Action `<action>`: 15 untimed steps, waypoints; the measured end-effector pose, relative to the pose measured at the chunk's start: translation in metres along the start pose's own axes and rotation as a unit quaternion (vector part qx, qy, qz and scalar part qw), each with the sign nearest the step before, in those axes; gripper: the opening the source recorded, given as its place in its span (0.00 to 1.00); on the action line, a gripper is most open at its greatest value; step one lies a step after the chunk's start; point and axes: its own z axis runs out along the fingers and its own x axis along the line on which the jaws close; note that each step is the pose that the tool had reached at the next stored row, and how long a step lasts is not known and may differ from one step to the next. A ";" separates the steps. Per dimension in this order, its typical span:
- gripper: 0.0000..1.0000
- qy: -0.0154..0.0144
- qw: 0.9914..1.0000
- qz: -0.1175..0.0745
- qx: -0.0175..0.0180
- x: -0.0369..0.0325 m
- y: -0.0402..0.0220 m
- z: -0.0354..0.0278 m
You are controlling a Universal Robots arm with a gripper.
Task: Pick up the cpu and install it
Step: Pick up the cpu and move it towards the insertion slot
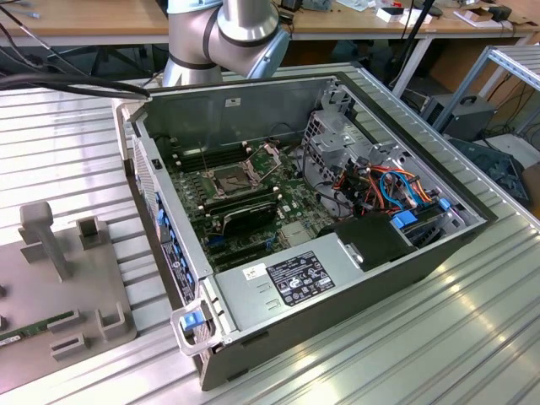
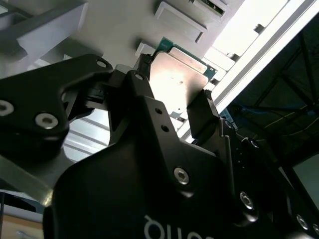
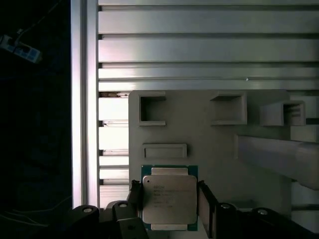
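Starting at the exterior view's left: a pale grey fixture plate (image 1: 93,287) with raised pockets and a tall upright post (image 1: 40,236) lies on the ribbed aluminium table (image 1: 422,354). Just right of it stands the open grey metal computer case (image 1: 245,105). The silver robot arm (image 1: 224,34) rises behind the case's back wall.

Inside the case, the square metal socket frame (image 1: 229,179) sits on the green board with its plate swung up. The long black memory sticks (image 1: 246,209) lie just in front of the socket. Further right are the grey power supply box (image 1: 291,278) and a tangle of orange and blue cables (image 1: 392,187).

Now the wrist cameras. In the first wrist view, the small flat square cpu (image 3: 169,204) has a dull silver-grey lid with stepped edges. Faint print marks the lid, and a thin green board rims it. The cpu sits at the edge of the fixture plate, just beside a shallow rectangular recess (image 3: 164,150).

The black gripper (image 3: 168,191) is closed on the cpu, and its fingers (image 3: 205,201) press against opposite sides. In the second wrist view the lid catches a bright glare between the two black pads. Whether the chip is lifted clear of the plate, I cannot tell.
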 end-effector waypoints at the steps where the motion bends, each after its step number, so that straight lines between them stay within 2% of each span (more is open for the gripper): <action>1: 0.55 0.000 1.000 0.000 0.000 0.0000 0.0000 -0.0007; 9: 0.55 0.000 1.000 0.000 0.000 0.0000 0.0000 -0.0021; 11: 0.55 0.000 1.000 0.000 0.000 0.0000 0.0002 -0.0045; 15: 0.55 0.000 1.000 0.000 0.000 0.0000 0.0006 -0.0136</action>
